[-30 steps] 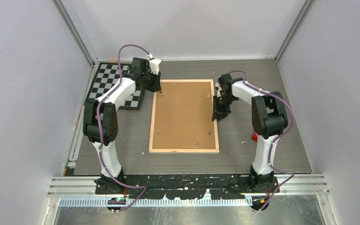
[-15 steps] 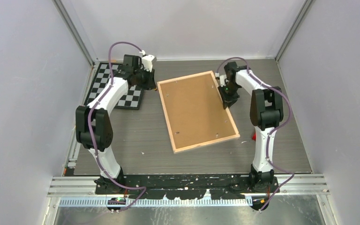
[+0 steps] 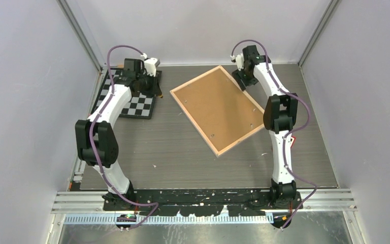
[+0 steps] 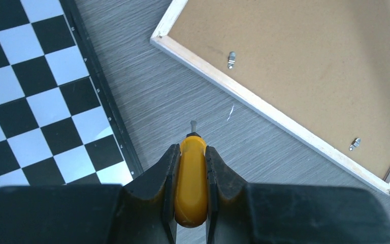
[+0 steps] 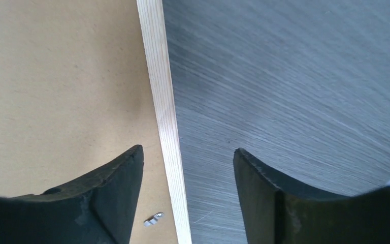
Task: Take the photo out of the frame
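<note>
Top external shows one frame [image 3: 217, 109], one checkerboard [image 3: 132, 104]; left claw [image 4: 192, 150] clamps yellow tool [image 4: 192, 183], right claw [image 5: 188, 152] gapes

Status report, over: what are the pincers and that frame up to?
Left pincer shut on yellow-handled tool. Right pincer open over frame rim. Frame face down, back panel on, photo unseen. Checkerboard apart.

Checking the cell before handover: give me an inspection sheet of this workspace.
Surface: grey wood-grain table, scattered pale specks.
Job's things: frame face down, askew, brown back up, metal clips on it; photo not visible.
Clutter: checkerboard at far left.
Grippers: left gripper shut on yellow-handled screwdriver; right gripper open over the frame's rim.
Cables: purple cables run along both arms.
Surroundings: pale walls, metal rail at near edge.
</note>
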You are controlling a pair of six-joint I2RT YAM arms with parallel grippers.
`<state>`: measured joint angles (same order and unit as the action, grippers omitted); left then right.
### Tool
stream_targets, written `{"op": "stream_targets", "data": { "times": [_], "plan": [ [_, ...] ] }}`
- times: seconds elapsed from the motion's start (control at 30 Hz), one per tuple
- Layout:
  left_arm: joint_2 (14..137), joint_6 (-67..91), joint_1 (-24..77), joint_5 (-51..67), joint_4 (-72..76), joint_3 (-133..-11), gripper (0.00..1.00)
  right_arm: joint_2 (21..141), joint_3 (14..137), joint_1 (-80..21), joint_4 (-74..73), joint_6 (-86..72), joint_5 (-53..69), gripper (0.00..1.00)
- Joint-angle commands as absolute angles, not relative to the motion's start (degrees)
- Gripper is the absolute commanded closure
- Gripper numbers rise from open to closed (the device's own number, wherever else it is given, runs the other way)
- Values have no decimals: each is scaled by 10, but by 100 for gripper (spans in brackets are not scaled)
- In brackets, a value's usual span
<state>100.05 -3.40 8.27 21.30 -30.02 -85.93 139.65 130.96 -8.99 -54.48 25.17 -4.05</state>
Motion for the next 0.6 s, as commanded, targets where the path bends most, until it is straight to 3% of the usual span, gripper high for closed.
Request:
{"op": "stream_targets", "data": {
  "times": [0.0, 0.33, 0.57],
  "plan": [
    [966, -15, 66, 221, -310, -878, 100, 1335, 1326, -120, -548, 205, -44, 27],
    [953, -23, 20, 240, -362, -912, 100, 1280, 1247, -256, -541, 74, 98, 25],
    [905, -18, -18, 251, -379, -877, 100, 1306, 1244, -334, -523, 25, 81, 31]
  ]
}}
